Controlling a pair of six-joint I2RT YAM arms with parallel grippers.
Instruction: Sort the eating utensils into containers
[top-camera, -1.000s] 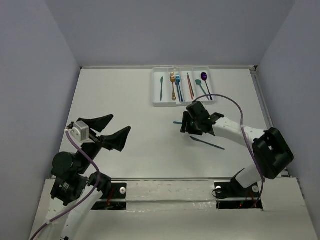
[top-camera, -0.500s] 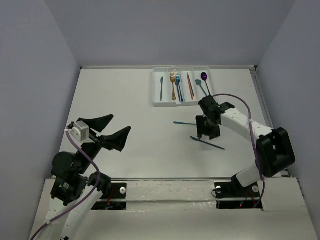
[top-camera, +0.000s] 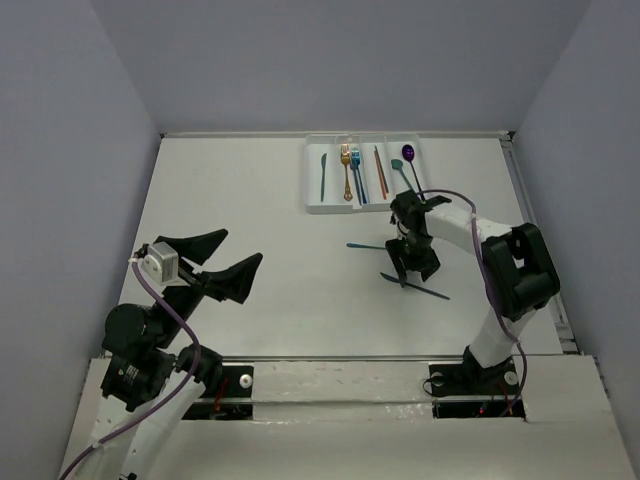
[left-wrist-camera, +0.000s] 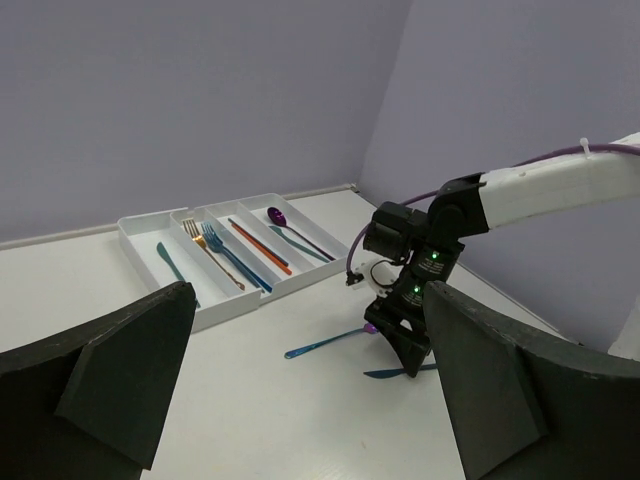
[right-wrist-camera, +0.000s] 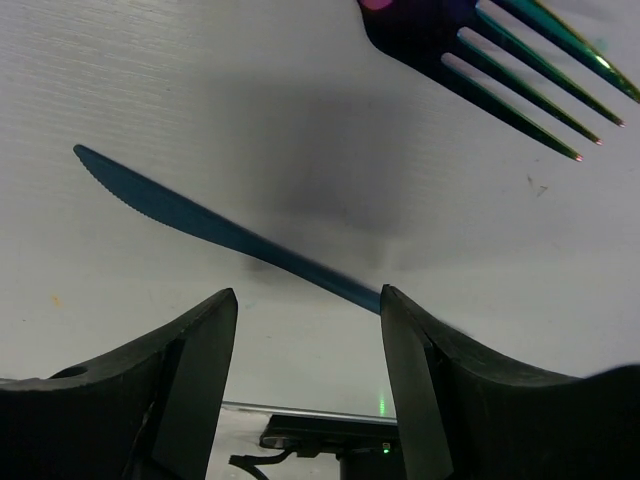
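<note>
A blue knife (top-camera: 425, 290) and a teal fork (top-camera: 365, 246) lie loose on the white table. My right gripper (top-camera: 405, 272) points down over the knife's blade end, open, nothing between the fingers. In the right wrist view the knife (right-wrist-camera: 200, 225) runs slantwise just beyond the gripper (right-wrist-camera: 305, 295), its handle passing behind the right fingertip (right-wrist-camera: 400, 310); the fork tines (right-wrist-camera: 480, 70) show top right. The tray of containers (top-camera: 330, 208) holds a teal knife (top-camera: 323, 175), gold fork (top-camera: 346, 170), blue fork (top-camera: 356, 172), red-orange stick (top-camera: 380, 170) and two spoons (top-camera: 402, 175). My left gripper (top-camera: 215, 262) hovers open at the near left.
The left wrist view shows the tray (left-wrist-camera: 230, 310), the fork (left-wrist-camera: 325, 345), the knife (left-wrist-camera: 385, 373) and the right gripper (left-wrist-camera: 405, 345) between my left gripper's (left-wrist-camera: 310, 300) fingers. Purple cable (top-camera: 480, 225) loops over the right arm. Grey walls enclose the table on three sides.
The right gripper moved from above the fork rightward and turned down over the blue knife. Neither loose utensil moved. The left arm stayed still.
</note>
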